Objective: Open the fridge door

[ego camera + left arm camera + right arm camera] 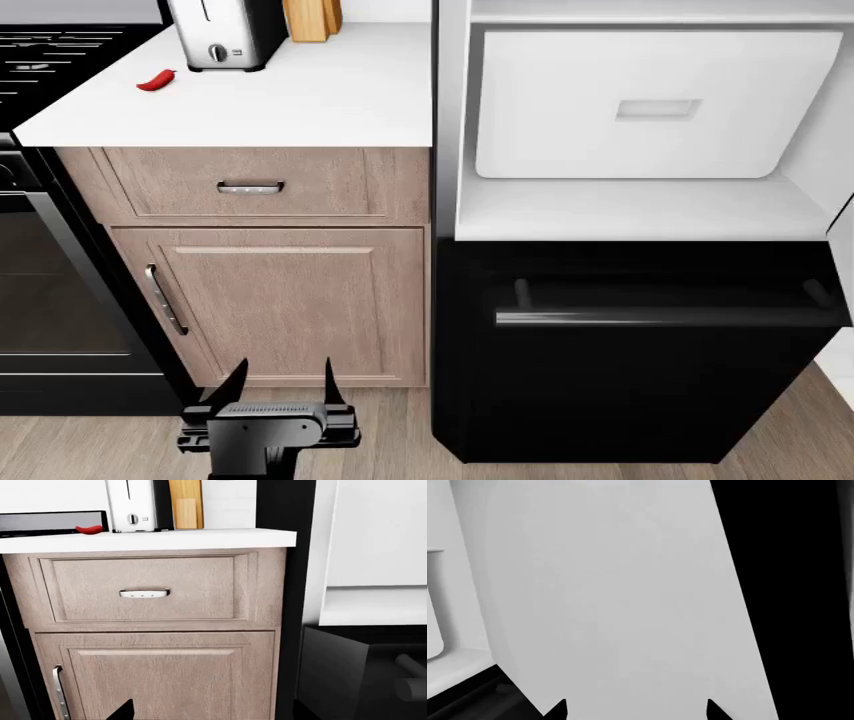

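We see the fridge already open: in the head view its white inside (641,215) lies bare, with a pale bin (654,105) sitting on the shelf above the black drawer (641,380) and its horizontal bar handle (661,317). The fridge door (614,595) has swung out to the right, off the head view's edge. In the right wrist view it fills most of the picture as a broad pale panel with a black band along one side, which we take for its inner face and edge. The right claw (637,712) shows only as two dark tips set wide apart just in front of that panel, released and gripping nothing; we cannot tell whether the tips touch it. The left claw (283,385) hangs low before the wood cabinet door (294,310) — its two fingers spread, released, with nothing between them and clear of the cabinet's vertical handle (164,298). Above the cabinet is a drawer (254,185) with a small metal pull. On the white countertop (307,105) stand a toaster (220,35) and a wooden block (310,18) at the back, and a small red pepper (156,80) lies near the stove (54,60) — all well apart from both claws.
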{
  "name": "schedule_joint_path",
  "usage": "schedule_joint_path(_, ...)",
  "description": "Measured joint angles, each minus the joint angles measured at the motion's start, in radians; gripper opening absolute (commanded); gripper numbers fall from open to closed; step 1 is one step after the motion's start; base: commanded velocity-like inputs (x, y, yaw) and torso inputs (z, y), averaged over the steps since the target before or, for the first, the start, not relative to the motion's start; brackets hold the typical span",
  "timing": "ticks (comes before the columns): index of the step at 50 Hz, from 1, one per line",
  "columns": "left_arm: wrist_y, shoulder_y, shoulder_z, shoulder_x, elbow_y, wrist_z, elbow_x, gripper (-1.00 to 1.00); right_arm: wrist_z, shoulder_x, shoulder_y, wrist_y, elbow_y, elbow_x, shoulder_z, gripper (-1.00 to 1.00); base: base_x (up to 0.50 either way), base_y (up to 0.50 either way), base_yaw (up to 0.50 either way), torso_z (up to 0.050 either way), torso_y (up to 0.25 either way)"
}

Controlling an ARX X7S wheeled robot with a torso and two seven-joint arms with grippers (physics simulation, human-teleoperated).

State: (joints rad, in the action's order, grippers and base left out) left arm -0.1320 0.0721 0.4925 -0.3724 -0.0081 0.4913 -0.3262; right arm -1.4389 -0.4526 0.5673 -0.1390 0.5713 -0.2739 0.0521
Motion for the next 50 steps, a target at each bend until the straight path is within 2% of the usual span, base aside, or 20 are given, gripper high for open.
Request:
schedule_joint_path(21,0.001,0.002,0.002,-0.002,0.001,0.001,-0.004,1.00,0.083,0.034,0.158,-0.118,-0.030,-0.110,0.220,1.00,0.00,0.00,0.00,0.000,0.000)
schedule_joint_path(34,0.000,0.003,0.003,-0.004,0.000,0.000,-0.007,1.00,0.152,0.078,0.185,-0.102,-0.039,-0.159,0.339,1.00,0.00,0.00,0.00,0.000,0.000)
schedule_joint_path(44,0.000,0.003,0.004,-0.006,0.001,0.001,-0.008,1.00,0.334,0.179,0.199,-0.094,-0.076,-0.208,0.515,1.00,0.00,0.00,0.00,0.000,0.000)
schedule_joint_path(50,0.000,0.003,0.005,-0.006,0.003,0.002,-0.009,1.00,0.402,0.201,0.189,-0.052,-0.083,-0.230,0.593,1.00,0.00,0.00,0.00,0.000,0.000)
